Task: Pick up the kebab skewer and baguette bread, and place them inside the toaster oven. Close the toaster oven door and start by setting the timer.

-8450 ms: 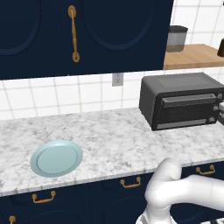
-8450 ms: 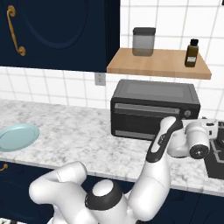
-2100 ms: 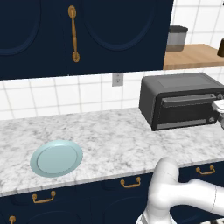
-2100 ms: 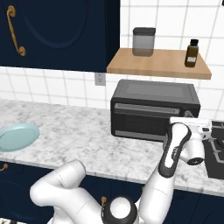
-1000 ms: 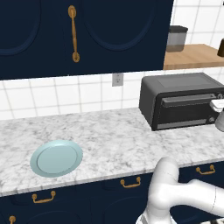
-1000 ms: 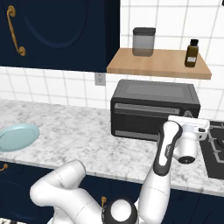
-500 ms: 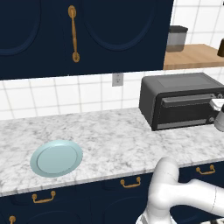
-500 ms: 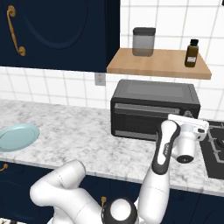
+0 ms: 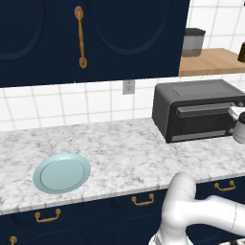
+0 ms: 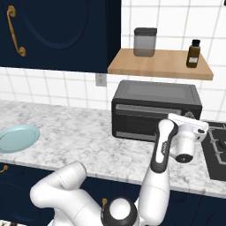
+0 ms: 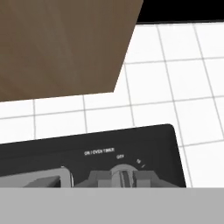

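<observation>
The toaster oven (image 9: 196, 112) (image 10: 154, 108) stands at the back of the counter with the toaster oven door (image 10: 139, 121) shut. My gripper (image 11: 124, 179) is at the knob panel on the oven's right end (image 10: 185, 132) (image 9: 238, 125). In the hand view a round timer knob (image 11: 124, 176) labelled "off" sits between my two fingertips (image 11: 99, 178), which flank it closely; I cannot tell whether they press on it. The kebab skewer and the baguette bread are hidden from view.
A pale blue plate (image 9: 62, 172) (image 10: 17, 137) lies bare on the marble counter (image 9: 129, 158) at the left. A wooden shelf (image 10: 159, 64) above the oven carries a jar (image 10: 145, 42) and a brown bottle (image 10: 193, 53). A stove top (image 10: 216, 150) borders the oven's right.
Over the last two seconds the hand rose from lower right up to the oven's knob panel. In the last half second it has hardly shifted. Oven and plate stay put.
</observation>
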Robot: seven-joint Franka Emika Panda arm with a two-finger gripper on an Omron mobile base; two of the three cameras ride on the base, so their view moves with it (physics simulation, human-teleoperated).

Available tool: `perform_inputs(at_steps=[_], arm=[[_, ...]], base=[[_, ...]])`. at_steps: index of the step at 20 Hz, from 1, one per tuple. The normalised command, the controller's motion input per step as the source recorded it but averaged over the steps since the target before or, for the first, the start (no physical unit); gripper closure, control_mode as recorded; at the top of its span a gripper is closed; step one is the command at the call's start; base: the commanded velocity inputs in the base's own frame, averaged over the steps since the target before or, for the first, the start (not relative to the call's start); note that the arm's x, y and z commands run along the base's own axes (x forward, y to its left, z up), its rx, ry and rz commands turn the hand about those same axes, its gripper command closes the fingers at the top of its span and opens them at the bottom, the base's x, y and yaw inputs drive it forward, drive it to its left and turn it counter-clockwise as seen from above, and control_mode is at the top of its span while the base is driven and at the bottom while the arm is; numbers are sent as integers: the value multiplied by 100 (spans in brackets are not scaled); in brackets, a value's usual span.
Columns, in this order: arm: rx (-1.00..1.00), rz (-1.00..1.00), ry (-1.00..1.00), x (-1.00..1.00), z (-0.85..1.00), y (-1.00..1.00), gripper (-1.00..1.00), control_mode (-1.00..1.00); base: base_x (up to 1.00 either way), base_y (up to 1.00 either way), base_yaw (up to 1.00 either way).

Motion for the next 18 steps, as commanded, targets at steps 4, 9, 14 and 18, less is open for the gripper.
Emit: perform_inputs(at_steps=[4,9,14,18], arm=[[6,0,2,0,0,15,100,-100],[1,0,0,-1,0,13,100,-100],[0,0,0,-1,-1,1,100,-100],[0,0,0,0,0,0,100,-100]], base=[[0,0,0],[0,0,0],[0,0,0],[0,0,0]])
